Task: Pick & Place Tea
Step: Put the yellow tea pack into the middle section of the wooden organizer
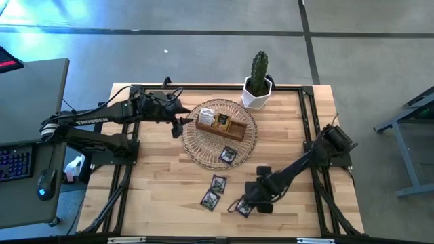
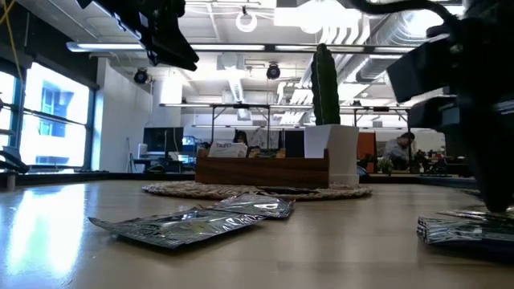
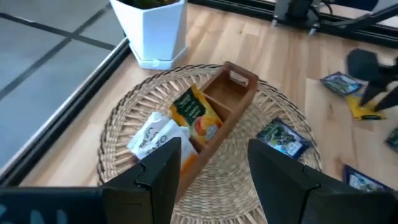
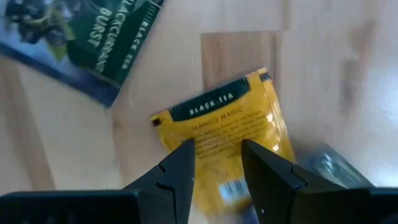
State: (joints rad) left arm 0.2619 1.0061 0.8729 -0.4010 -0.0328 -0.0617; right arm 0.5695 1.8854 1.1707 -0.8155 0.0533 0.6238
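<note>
My right gripper [image 1: 245,203] is open near the table's near edge, pointing down over a yellow tea packet [image 4: 224,124] that lies flat on the wood. Beside it lie a dark green packet [image 4: 93,37] and a silver one [image 4: 329,165]. Two more dark packets [image 1: 217,183] [image 1: 210,200] lie on the table to the left. The wooden box [image 1: 222,125] sits on the wicker basket [image 1: 203,152] and holds a white packet [image 3: 155,134] and an orange-green one [image 3: 196,112]. Another dark packet [image 3: 283,137] lies on the basket. My left gripper [image 3: 214,155] hovers open and empty above the basket's left edge. My right gripper comes at the yellow packet's lower half [image 4: 217,146] from above, one finger over each side of it. The packet lies flat on the table. I cannot tell whether the fingertips touch it.
A cactus in a white pot [image 1: 258,85] stands at the far edge behind the basket. Dark rails [image 1: 308,129] frame the tabletop. Bare wood lies left of the loose packets [image 1: 163,190]. A desk with a keyboard [image 1: 17,163] stands beyond the left side.
</note>
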